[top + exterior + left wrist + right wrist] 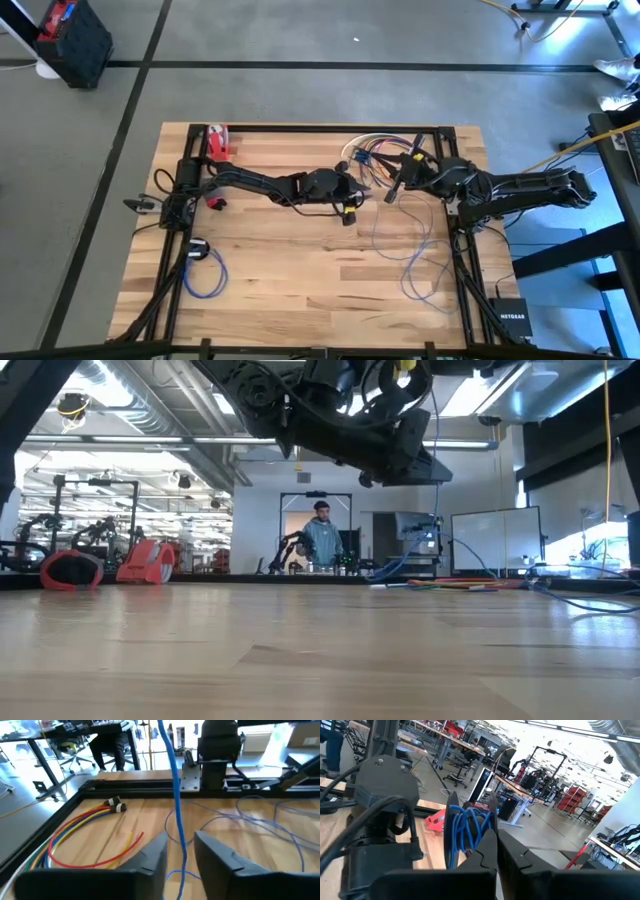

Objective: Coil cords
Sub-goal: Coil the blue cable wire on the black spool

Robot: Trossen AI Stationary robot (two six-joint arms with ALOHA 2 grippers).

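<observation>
A long blue cord (420, 250) lies in loose loops on the table's right half and rises to both grippers above the middle. My right gripper (495, 845), also in the high view (393, 185), is shut on a bunch of its loops (467, 830). My left gripper (180, 855), also in the high view (352, 200), is open, close beside the right one. One strand of the blue cord (176, 810) hangs down between its fingers; I cannot tell whether it touches them. A bundle of red, yellow and other coloured cords (85, 840) lies at the far edge. My right gripper holds several loops of the blue cord (470, 837) bunched between its two fingers, lifted above the table. The loops stand up beside the fingers. A strand runs down from them to the slack cord on the table (432, 480).
A small blue coil with a black disc (203, 262) lies near the left edge. Red objects (218, 143) sit at the far left corner. A black box (510, 318) sits at the near right corner. A person (322, 540) stands in the room beyond the table.
</observation>
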